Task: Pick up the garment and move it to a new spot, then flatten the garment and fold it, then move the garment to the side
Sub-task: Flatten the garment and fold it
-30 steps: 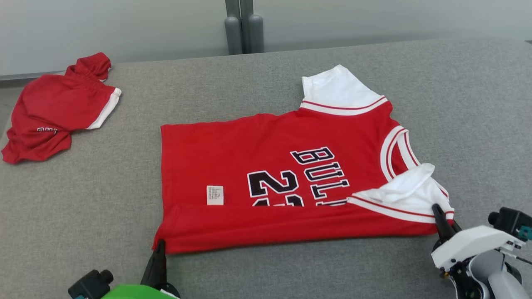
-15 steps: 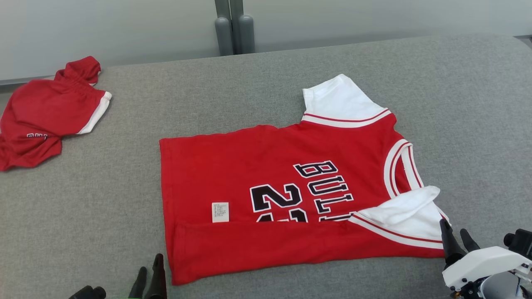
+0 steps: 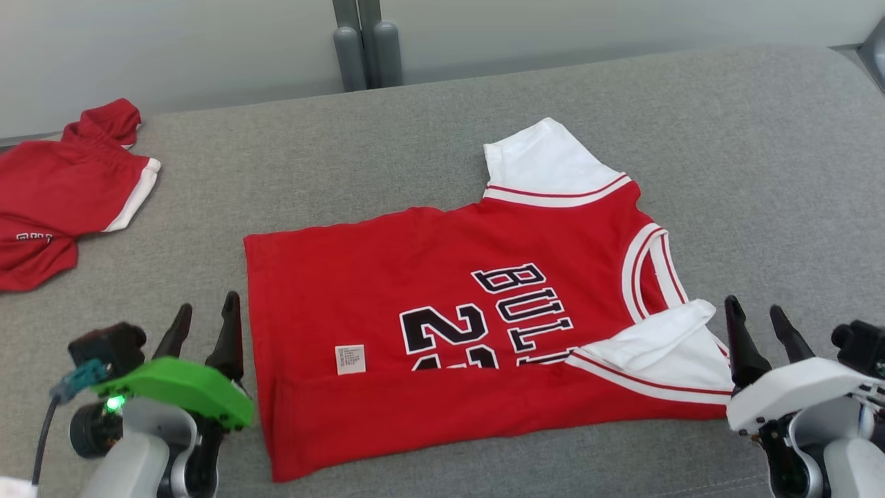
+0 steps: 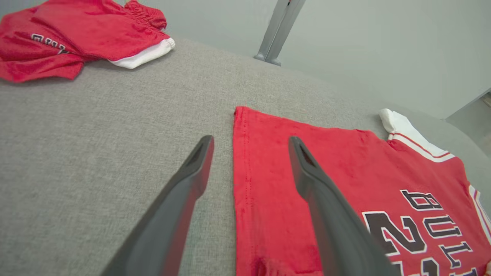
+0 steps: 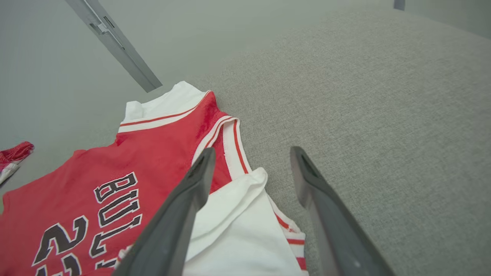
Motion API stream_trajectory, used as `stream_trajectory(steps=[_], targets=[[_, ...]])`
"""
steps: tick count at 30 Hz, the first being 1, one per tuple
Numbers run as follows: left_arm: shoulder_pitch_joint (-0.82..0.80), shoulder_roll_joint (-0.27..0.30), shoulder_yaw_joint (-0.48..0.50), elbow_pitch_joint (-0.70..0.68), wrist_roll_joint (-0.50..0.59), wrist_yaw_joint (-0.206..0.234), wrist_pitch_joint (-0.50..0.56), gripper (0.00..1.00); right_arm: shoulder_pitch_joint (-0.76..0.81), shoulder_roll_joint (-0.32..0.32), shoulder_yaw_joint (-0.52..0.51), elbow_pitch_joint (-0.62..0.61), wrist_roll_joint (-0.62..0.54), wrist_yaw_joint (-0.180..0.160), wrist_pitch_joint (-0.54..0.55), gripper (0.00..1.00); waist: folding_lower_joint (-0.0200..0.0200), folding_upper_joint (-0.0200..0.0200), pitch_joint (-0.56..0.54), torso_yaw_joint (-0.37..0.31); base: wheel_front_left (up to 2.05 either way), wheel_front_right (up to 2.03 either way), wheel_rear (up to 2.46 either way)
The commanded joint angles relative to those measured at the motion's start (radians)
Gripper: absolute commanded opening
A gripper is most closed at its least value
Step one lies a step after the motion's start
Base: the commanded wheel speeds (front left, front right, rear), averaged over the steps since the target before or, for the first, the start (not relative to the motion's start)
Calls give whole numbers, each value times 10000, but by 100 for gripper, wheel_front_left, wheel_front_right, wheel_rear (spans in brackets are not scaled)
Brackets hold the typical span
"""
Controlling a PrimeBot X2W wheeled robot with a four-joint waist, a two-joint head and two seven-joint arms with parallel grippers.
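One red jersey (image 3: 387, 277), one pair of red shorts (image 3: 62, 194)

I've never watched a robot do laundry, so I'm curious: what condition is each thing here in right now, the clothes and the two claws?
Jersey: spread on the grey surface, near edge folded over, near sleeve rumpled.
Shorts: bunched in a heap, far left.
Left gripper: open, holding nothing, beside the jersey's hem.
Right gripper: open, holding nothing, beside the near sleeve.
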Motion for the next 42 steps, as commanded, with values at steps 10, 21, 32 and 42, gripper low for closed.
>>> stream_trajectory(steps=[10, 21, 32, 42], targets=[[-3008, 189, -839, 2832, 1152, -149, 772, 100, -1630, -570, 1569, 86, -104, 2, 45, 100, 0, 0, 1117, -725, 0, 0, 0], [-4843, 149, -1077, 4953, 1331, -217, 1626, 100, -2663, -1019, 2373, 430, 131, 2, -127, 100, 0, 0, 1901, -1003, 0, 0, 0], [-5545, 213, -1455, 5784, 1465, -524, 2466, 57, -3103, -1352, 2654, 595, 200, 2, -156, 100, 0, 0, 2120, -971, 0, 0, 0], [-5715, -76, -1833, 5439, 1610, -944, 2050, 0, -4070, -1720, 3033, 824, -4, 2, 324, 100, 0, 0, 2186, -539, 0, 0, 0]])
